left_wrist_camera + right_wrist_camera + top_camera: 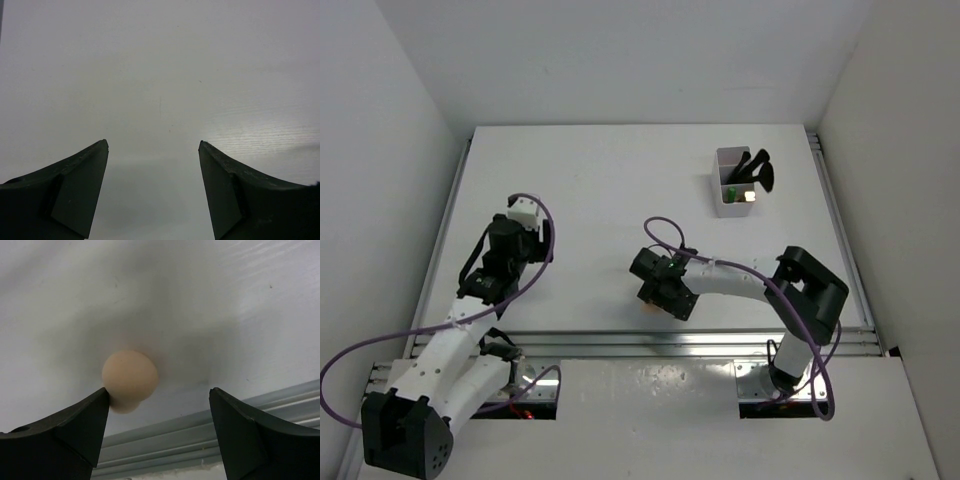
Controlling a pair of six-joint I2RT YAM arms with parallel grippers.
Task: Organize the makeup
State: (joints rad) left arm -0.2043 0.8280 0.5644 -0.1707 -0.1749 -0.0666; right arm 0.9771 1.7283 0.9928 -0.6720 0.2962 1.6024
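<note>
Overhead first: white compartmented plastic box sits far right on the white desk, thin black brushes already standing inside, well apart from both arms.

Left wrist: left pincer released over bare desk.

Right wrist: right pincer spread wide around a peach egg-shaped foam sponge. It touches one finger and isn't squeezed, so probably lining up a grab. Metal rail sits close, so I'd watch that.
</note>
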